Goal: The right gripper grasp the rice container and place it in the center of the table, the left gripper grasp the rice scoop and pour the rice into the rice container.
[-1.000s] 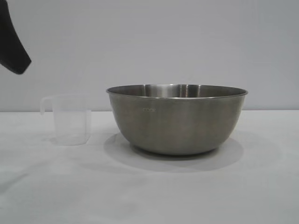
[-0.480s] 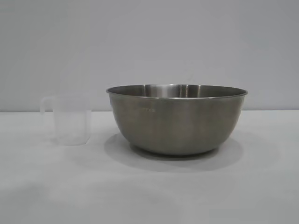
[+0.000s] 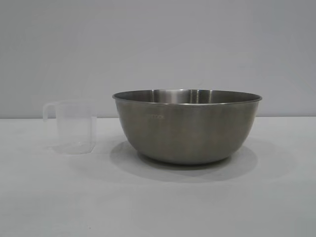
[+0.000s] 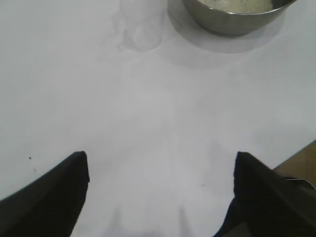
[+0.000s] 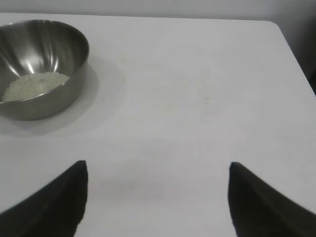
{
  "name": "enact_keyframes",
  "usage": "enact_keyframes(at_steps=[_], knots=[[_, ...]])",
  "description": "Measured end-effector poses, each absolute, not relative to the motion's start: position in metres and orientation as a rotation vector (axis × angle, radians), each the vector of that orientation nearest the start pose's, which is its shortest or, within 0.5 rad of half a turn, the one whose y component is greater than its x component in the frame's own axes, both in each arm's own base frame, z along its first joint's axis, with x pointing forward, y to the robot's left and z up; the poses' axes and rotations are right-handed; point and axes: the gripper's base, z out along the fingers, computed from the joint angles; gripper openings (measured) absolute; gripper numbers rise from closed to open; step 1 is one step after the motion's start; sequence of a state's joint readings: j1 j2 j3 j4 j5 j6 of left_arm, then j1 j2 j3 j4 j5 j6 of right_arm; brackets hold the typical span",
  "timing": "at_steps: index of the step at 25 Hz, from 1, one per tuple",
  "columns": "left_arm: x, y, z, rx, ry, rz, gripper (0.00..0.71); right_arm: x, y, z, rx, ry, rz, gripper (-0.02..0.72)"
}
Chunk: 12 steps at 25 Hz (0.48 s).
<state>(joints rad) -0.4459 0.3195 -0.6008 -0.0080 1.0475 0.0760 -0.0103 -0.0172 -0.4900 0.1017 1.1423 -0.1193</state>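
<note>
A: From the exterior view, the rice container [image 3: 187,126] is seen on the bench [image 3: 158,202] near centre, the rice scoop [image 3: 73,127] upright just beside it. No tool is in this shot.

B: Left wrist view: the left tool [image 4: 160,190] is held wide open, nothing gripped, well apart from the scoop [image 4: 143,27]. Only part of the steel bowl [image 4: 232,17] is shown, the rest cut off.

A: The clear cup looks empty.

B: Right wrist view: the right tool [image 5: 157,197] is also spread wide and empty. The rice [image 5: 34,84] is seen lying in the bowl [image 5: 42,66]. A careless sweep could knock the light cup over.
</note>
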Motion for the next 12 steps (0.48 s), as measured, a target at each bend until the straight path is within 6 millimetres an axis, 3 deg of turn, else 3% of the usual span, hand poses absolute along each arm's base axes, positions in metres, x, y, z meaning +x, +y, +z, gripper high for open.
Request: enact_keyframes(at_steps=[12], knots=[[0.006,-0.004,0.269,0.558,2.154,-0.222,0.531,-0.010,0.009,0.268,-0.125,2.111,0.046,0.525]])
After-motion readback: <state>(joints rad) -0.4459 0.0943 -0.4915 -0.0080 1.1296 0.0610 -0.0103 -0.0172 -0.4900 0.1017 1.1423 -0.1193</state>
